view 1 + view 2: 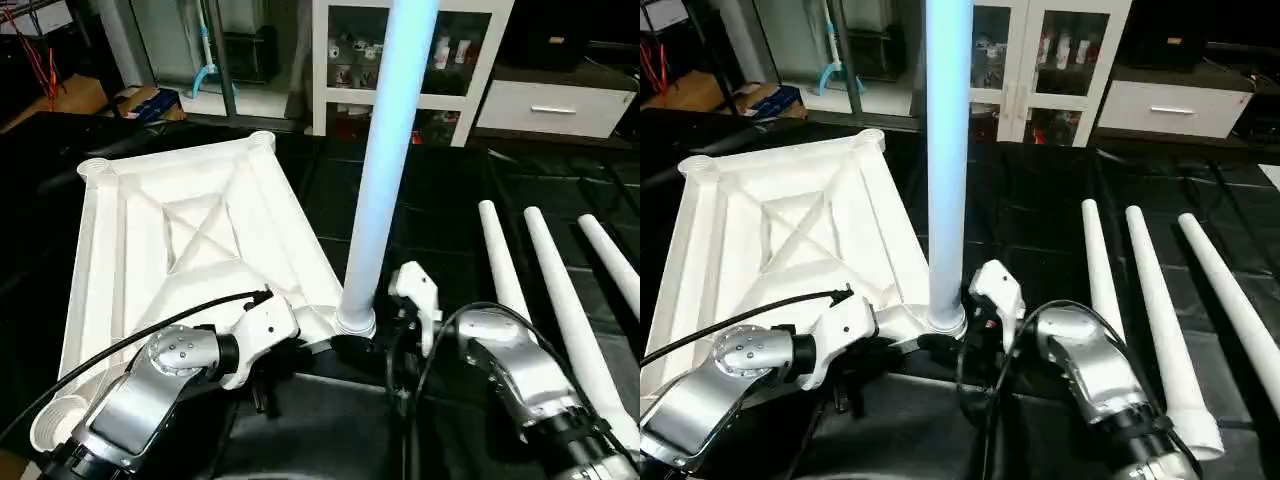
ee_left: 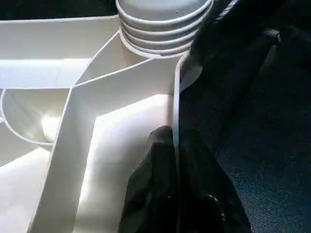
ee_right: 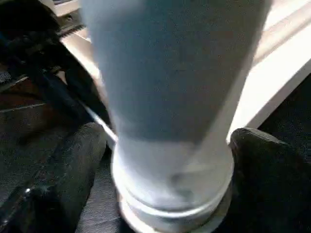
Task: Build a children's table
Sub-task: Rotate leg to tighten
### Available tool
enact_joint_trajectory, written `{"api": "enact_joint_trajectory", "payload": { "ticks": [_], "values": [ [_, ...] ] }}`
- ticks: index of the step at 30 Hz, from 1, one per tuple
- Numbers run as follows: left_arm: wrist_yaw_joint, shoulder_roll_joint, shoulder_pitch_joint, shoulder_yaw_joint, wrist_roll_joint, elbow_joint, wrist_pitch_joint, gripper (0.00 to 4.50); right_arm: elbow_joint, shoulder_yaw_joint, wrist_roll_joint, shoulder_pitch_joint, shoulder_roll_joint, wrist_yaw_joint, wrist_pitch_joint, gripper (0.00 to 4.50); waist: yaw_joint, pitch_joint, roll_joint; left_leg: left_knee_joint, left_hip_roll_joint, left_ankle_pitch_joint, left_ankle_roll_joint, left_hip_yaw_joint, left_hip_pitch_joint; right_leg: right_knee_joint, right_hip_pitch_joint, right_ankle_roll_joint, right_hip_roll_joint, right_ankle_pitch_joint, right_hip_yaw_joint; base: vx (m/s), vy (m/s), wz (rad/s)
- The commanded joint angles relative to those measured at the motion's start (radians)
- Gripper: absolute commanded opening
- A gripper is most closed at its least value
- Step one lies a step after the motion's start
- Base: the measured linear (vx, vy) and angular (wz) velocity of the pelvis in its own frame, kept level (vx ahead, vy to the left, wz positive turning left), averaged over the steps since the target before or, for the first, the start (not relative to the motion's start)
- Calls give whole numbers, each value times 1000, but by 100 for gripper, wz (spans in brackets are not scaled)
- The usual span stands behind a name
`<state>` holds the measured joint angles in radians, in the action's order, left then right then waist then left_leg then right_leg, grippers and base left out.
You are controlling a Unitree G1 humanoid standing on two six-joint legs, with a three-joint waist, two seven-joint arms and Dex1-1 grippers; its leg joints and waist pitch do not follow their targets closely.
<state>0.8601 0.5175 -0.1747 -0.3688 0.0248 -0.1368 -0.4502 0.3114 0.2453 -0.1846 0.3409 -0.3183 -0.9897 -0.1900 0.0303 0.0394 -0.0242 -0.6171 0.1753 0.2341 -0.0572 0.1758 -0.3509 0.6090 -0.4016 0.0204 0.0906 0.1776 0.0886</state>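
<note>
white plastic table top [image 1: 150, 250] lies ribs-up on the black mat; left gripper [image 2: 175, 194] is clamped on its near rim. centre, one leg [image 1: 385, 170] stands in the corner socket, right gripper [image 3: 165, 160] spread wide around its base. three legs [image 1: 1140, 290] lie right. light, stiff, slick; grip low.

Upright leg [image 1: 385, 170] runs off frame top, its head unseen; top's [image 1: 180, 240] near corner socket hidden behind left forearm [image 1: 150, 390]; cabinet [image 1: 1060, 60] contents too small to tell.
</note>
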Motion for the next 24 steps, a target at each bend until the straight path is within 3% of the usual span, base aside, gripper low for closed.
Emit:
{"api": "enact_joint_trajectory", "payload": {
  "ticks": [1, 4, 9, 16, 19, 24],
  "values": [
    [-10, -1, 5, 6, 2, 15, 15, 3, 19, 2, 14, 24, 8, 15, 13, 450, -2, -47, 15, 85, 53, 124, 64, -19, -8, -71, 46, 206, 61, 261, -58, 0, 0, 0],
    [-16, 2, 18, 4, -2, 1, 4, 3, 29, -3, 8, 29, 25, 24, 16, 450, -1, -45, 15, 87, 55, 151, 58, -19, -6, -76, 43, 193, 61, 300, -59, 0, 0, 0],
    [-17, 1, 16, 4, -4, 6, 4, 1, 53, -11, 10, 35, 25, 23, 25, 431, -2, -46, 16, 87, 54, 144, 55, -19, -6, -74, 45, 195, 62, 284, -59, 0, 0, 0],
    [-15, 5, 11, 5, -5, 10, 5, 0, 72, -11, 18, 41, 17, 15, 41, 356, -2, -46, 14, 87, 54, 149, 56, -19, -7, -75, 45, 193, 61, 291, -59, 0, 0, 0],
    [-12, 8, 5, 7, -6, 18, 7, 0, 93, -6, 34, 51, 11, 19, 63, 351, -3, -46, 13, 87, 55, 153, 56, -19, -6, -75, 44, 198, 61, 286, -59, 0, 0, 0],
    [-13, 6, 1, 5, -7, 19, 5, 0, 106, -8, 42, 61, 16, 35, 70, 303, -5, -44, 14, 89, 54, 173, 48, -20, -7, -78, 44, 189, 62, 321, -59, 0, 0, 0]
  ]
}}
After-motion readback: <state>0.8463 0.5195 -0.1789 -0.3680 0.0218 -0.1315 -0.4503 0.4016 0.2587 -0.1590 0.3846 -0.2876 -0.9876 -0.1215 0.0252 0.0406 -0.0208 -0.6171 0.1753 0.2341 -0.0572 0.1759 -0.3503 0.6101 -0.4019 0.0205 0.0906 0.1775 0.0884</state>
